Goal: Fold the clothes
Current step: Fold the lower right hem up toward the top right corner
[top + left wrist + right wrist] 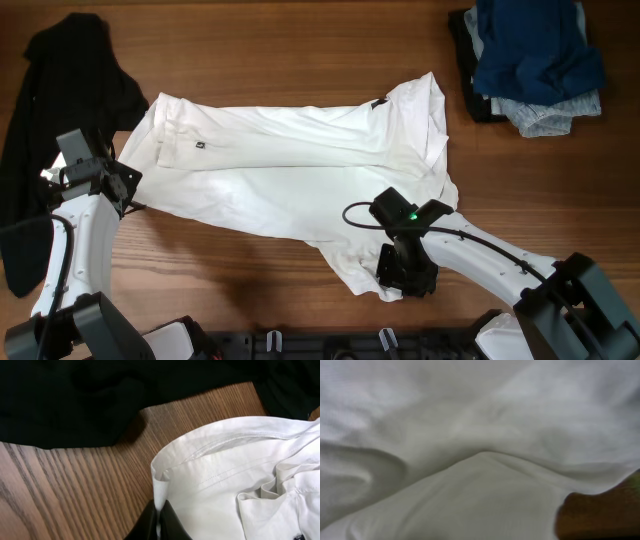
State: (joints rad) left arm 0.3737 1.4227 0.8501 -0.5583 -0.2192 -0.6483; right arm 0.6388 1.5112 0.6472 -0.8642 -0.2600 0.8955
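A large white T-shirt (pixel 290 170) lies spread across the middle of the wooden table, partly folded lengthwise, with a small black tag showing. My left gripper (pixel 130 185) is at its left edge. In the left wrist view the gripper (pixel 159 522) is shut on a ribbed white hem of the shirt (pixel 235 485). My right gripper (pixel 398 280) sits down on the shirt's lower right corner. Its wrist view is filled with blurred white fabric (pixel 470 460) and its fingers are hidden.
A black garment (pixel 60 120) lies crumpled at the far left, close behind the left arm, and fills the top of the left wrist view (pixel 75 395). A pile with a dark blue garment (pixel 535 50) over a pale teal one (pixel 545 115) sits at the back right.
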